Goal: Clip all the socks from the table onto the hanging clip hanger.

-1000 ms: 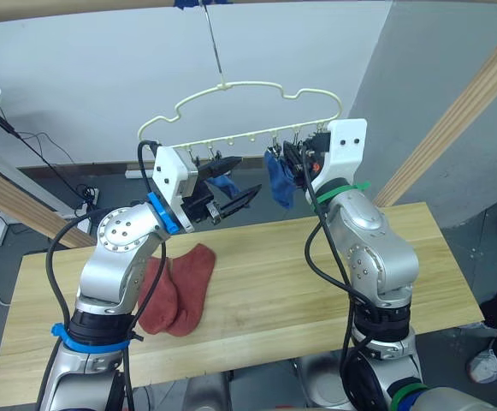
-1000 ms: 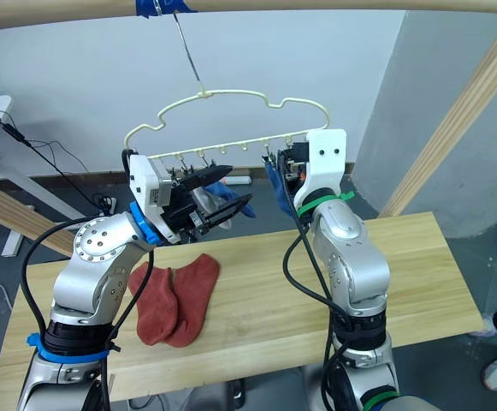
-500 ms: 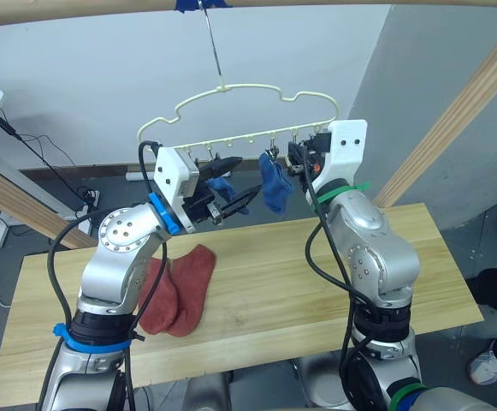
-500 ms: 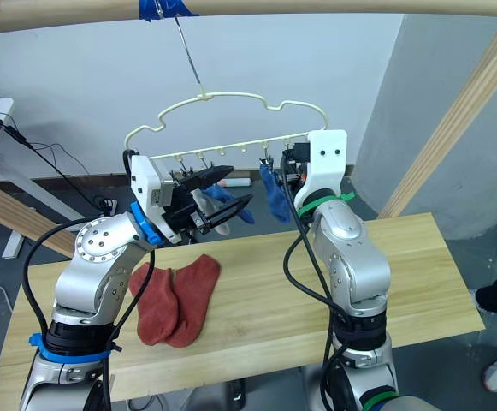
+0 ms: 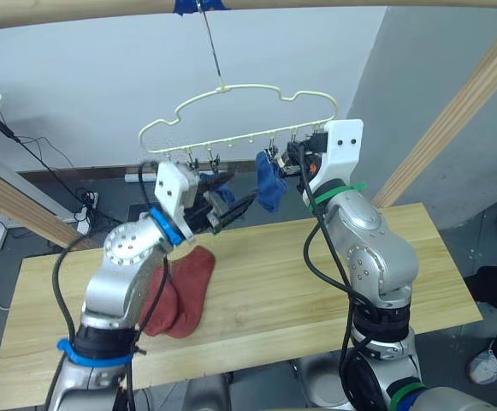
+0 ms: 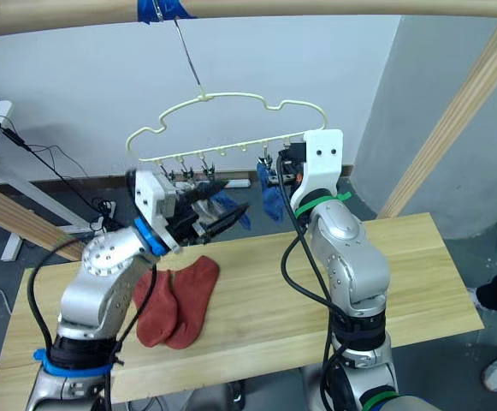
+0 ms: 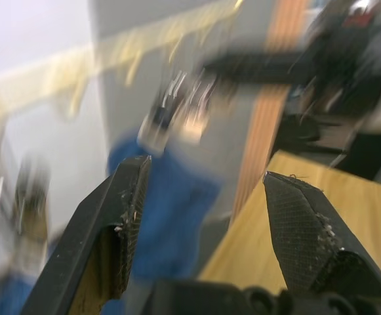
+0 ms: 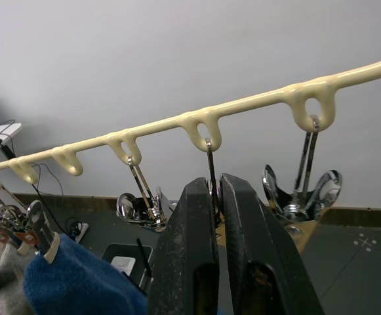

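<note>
Beside right pincer (image 5: 292, 159), blue sock (image 5: 268, 178) clipped

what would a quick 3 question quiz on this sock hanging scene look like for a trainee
1. True or false: two rust-red socks lie on the table.
2. What colour is the sock hanging from a clip on the clip hanger? A) light grey B) blue C) green
3. Fill in: the left gripper has its fingers ____.

Key
1. True; they lie side by side near the left arm.
2. B; the blue sock hangs beside the right gripper, whose fingers are pinched on a clip's wire.
3. Open; the left wrist view shows a wide gap between the fingers, with blue fabric beyond them.
</note>
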`<control>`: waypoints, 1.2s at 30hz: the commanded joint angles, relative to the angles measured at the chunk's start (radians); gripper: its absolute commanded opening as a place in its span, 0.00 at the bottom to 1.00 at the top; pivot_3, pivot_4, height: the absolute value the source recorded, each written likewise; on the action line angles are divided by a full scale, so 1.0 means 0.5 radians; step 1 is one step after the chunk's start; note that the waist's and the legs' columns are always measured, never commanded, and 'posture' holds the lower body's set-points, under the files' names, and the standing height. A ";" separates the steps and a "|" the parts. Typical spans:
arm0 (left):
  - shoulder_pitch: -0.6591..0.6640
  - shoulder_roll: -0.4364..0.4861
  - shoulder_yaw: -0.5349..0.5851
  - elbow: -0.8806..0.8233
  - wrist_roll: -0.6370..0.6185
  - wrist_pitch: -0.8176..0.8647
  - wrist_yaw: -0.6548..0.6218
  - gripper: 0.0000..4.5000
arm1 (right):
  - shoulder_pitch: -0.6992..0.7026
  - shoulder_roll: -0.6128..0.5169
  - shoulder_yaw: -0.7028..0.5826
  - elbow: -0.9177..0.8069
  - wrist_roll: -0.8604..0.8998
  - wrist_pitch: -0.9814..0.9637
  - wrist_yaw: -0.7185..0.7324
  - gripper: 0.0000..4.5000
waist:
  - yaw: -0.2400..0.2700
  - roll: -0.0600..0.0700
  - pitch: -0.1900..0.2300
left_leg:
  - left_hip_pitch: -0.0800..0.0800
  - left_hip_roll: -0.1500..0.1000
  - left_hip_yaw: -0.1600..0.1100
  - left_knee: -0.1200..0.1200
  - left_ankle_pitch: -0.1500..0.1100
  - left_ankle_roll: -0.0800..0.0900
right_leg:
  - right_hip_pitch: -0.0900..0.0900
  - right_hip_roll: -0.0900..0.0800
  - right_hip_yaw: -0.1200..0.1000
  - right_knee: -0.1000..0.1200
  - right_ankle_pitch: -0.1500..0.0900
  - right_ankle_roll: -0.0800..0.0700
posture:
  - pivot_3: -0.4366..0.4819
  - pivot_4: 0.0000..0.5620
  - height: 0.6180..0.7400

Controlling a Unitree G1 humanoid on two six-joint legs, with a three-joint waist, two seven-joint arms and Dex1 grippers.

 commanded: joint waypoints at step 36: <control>0.481 -0.428 0.092 0.349 0.434 0.493 0.856 0.47 | -0.038 -0.066 0.055 -0.069 0.038 0.003 0.050 0.00 | 0.003 0.003 -0.023 | 0.007 -0.002 0.002 -0.001 0.002 0.004 | 0.004 0.000 0.001 0.003 0.000 0.000 | 0.16 0.43 0.94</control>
